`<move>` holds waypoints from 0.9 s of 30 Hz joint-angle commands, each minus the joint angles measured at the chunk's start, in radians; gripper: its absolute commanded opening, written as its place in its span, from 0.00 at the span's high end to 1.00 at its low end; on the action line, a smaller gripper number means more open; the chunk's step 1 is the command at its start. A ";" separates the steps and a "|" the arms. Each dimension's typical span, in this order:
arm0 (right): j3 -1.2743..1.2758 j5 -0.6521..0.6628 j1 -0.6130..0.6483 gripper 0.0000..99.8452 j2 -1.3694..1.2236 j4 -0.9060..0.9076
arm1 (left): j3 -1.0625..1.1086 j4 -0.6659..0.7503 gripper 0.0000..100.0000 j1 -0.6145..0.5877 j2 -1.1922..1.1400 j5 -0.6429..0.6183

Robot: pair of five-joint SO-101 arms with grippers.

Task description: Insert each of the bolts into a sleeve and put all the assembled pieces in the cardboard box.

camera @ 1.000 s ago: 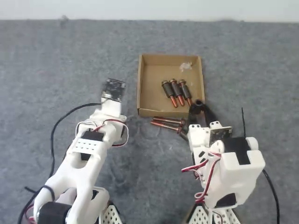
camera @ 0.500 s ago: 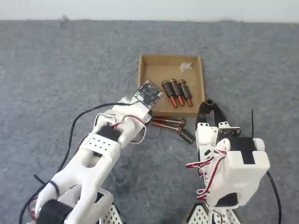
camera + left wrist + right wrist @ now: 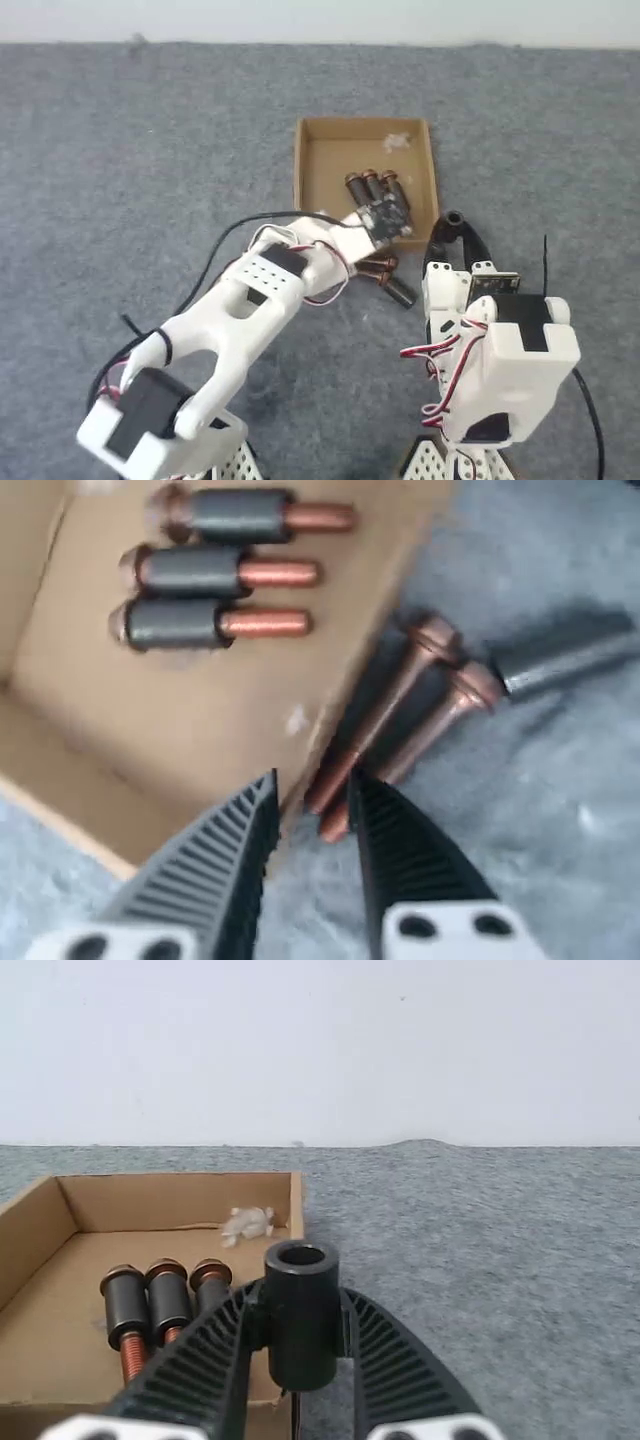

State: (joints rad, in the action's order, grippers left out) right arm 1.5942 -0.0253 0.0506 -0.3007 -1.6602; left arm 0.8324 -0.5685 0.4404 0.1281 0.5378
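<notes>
**Bolt pick-up beside the box wall: positions and clearances**

Grey carpet [image 3: 150, 150] covers the table; a pale wall closes it at 12 o'clock.

- Box [image 3: 299, 180]: at 12 o'clock of both arms, open top. Three assembled pieces [image 3: 215, 570] lie side by side on its floor.
- Bolts [image 3: 400, 710]: two, bare, lying flat on the carpet just outside the box's 6 o'clock wall. The nearer one is against that wall or very close to it. Their long axes run roughly 9 to 3 o'clock, with the heads toward 3.
- Loose sleeve [image 3: 400, 291]: on its side on the carpet, just beside the bolt heads at about 4 o'clock.
- Left gripper [image 3: 315, 785]: the nearer arm to the bolts. Its jaws are a narrow gap apart and hold nothing, hanging above the bolts' tip ends with the tips in line with the gap.
- Right gripper [image 3: 455, 235]: at 3 o'clock of the bolts, clamped on an upright sleeve [image 3: 300, 1270] with the bore facing up.

Judgement: the bolts lie along the box wall, so one finger is likely to meet cardboard. Free room lies on the 6 o'clock side. The two bolts almost touch, so taking only one needs care.
</notes>
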 commanded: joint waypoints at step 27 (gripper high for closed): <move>-0.054 -0.011 -0.018 0.99 0.001 0.004 | 0.162 -0.152 0.86 0.164 0.413 0.054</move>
State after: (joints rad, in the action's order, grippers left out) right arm 1.5758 -0.0253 0.0506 -0.3007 -1.6602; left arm 0.8830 -0.7373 0.5278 0.4058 0.6160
